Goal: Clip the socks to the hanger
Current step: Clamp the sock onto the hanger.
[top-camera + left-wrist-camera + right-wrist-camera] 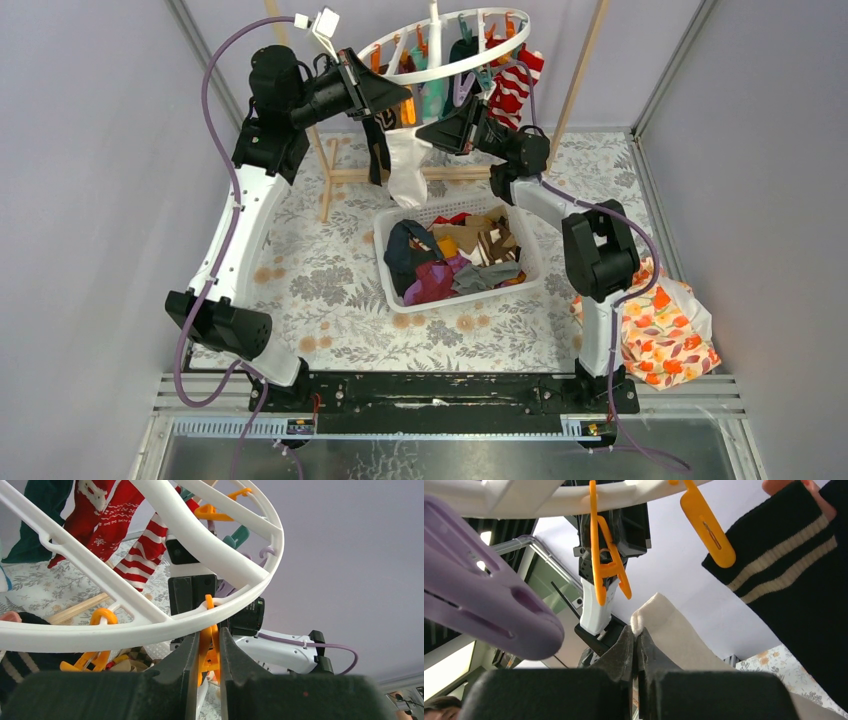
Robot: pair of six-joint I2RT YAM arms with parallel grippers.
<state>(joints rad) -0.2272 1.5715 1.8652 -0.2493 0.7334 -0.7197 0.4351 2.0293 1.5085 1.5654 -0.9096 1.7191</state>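
Closest in, socks [455,255] fill the basket [386,275]. Beyond, the right hand [636,635] is clamped on a white sock [408,170]; the left hand [208,640] squeezes an orange clip [206,652] on the hanger [150,629]. A slipping squeeze could shut it before the cuff enters.

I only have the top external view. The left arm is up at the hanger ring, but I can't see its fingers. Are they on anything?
Observer: Yes. The left wrist view shows the left gripper squeezed on an orange clip hanging from the hanger.
Operator: Does the right arm really hold the white sock?
Observer: The right wrist view shows the right gripper shut on the white sock at its top edge.
Operator: Is the sock in the clip yet?
Observer: No. In that view the sock's top sits below and beside the clip's spread tips, not between them.
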